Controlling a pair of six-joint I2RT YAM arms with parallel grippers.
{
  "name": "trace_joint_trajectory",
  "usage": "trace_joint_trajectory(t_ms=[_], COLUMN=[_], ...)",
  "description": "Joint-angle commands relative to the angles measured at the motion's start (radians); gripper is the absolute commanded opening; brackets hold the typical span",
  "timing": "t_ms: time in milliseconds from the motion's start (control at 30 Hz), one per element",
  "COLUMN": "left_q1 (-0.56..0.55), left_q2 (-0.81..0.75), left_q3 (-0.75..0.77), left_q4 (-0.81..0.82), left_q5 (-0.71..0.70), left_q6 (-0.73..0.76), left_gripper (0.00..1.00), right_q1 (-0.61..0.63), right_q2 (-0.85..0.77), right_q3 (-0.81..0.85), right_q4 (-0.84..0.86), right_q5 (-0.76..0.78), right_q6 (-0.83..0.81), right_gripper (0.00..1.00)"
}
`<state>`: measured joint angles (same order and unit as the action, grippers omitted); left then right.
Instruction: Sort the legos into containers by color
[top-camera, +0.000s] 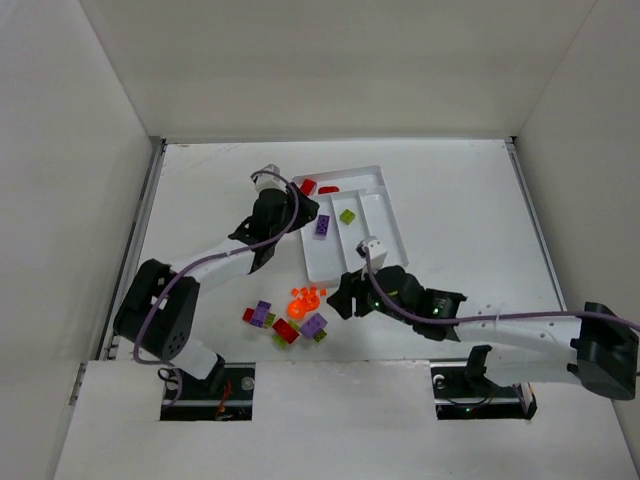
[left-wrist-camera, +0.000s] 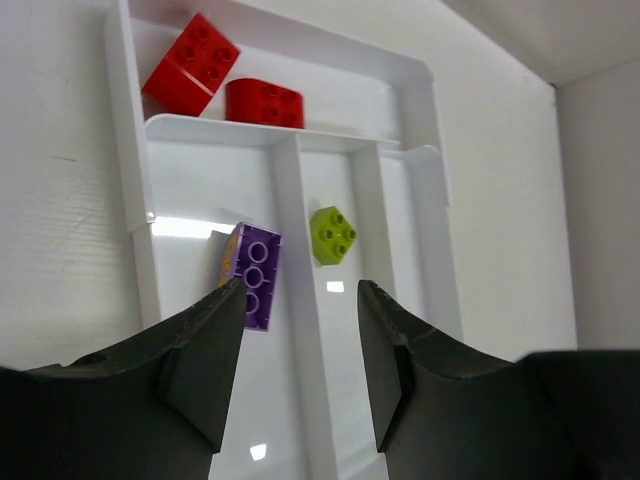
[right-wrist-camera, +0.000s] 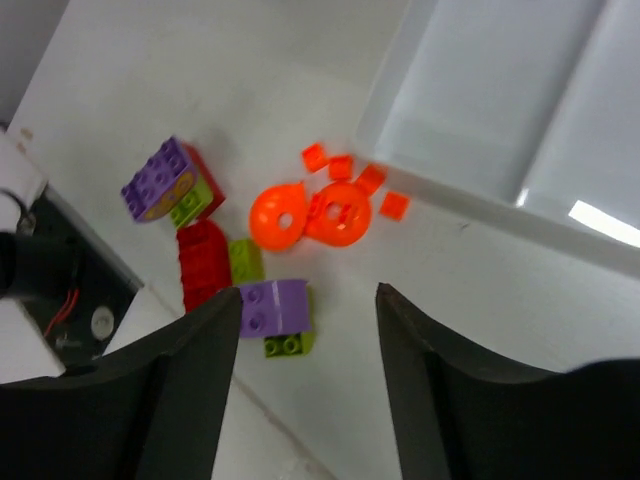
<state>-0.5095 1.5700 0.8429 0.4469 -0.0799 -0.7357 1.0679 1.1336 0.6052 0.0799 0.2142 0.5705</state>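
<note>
Orange translucent plastic rings (right-wrist-camera: 277, 217) and small orange square chips (right-wrist-camera: 340, 167) lie in the unsorted heap on the white table (top-camera: 460, 200), just short of the tray's near end. With them are a long red brick (right-wrist-camera: 203, 260), a small lime green brick (right-wrist-camera: 245, 260), a purple brick stacked on lime (right-wrist-camera: 273, 305) and a second purple block (right-wrist-camera: 158, 180).

The right gripper (right-wrist-camera: 310, 292) hovers over this heap, jaws apart and holding nothing.

Further out, the white plastic tray (left-wrist-camera: 440, 250) holds a purple rectangular brick (left-wrist-camera: 255, 272) in its left long section and a lime green square brick (left-wrist-camera: 333, 235) in the middle one. Two red bricks (left-wrist-camera: 190, 65) sit in the far crosswise section. The left gripper (left-wrist-camera: 300, 290) hangs at the tray's left edge, toward its far end, likewise spread and empty.

The step in hand looks like choosing the next piece from the heap. The right long section shows no brick, so orange probably belongs there. The next move calls for the right gripper to descend and straddle one piece alone, since several pieces touch.
</note>
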Motion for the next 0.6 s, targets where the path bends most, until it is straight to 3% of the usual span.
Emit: trace_joint_trajectory(t_ms=[0,100,400,567], left_q1=[-0.033,-0.057,-0.077,-0.065], left_q2=[-0.132,-0.233,-0.588,-0.706], left_q3=[-0.054,-0.120,-0.307,-0.367], left_q4=[0.021,-0.022,-0.270,-0.355], left_q5=[-0.018,-0.020,-0.021,-0.012], left_q6=[0.028,0.032,0.022,0.012], left_gripper=[0.46,0.46,0.46,0.45], right_q1=[0.108,0.177,0.221,0.238], right_q2=[0.015,0.098,0.308,0.374], right_q3=[0.027,0.063,0.172,0.215], right_q4=[-0.019,-0.026,-0.048,-0.077], right_q5=[0.013,0.014,0.016,0.005], right_q6=[-0.023,-0.049,-0.179,-0.196], right_gripper=[0.65,0.81,0.95,0.97])
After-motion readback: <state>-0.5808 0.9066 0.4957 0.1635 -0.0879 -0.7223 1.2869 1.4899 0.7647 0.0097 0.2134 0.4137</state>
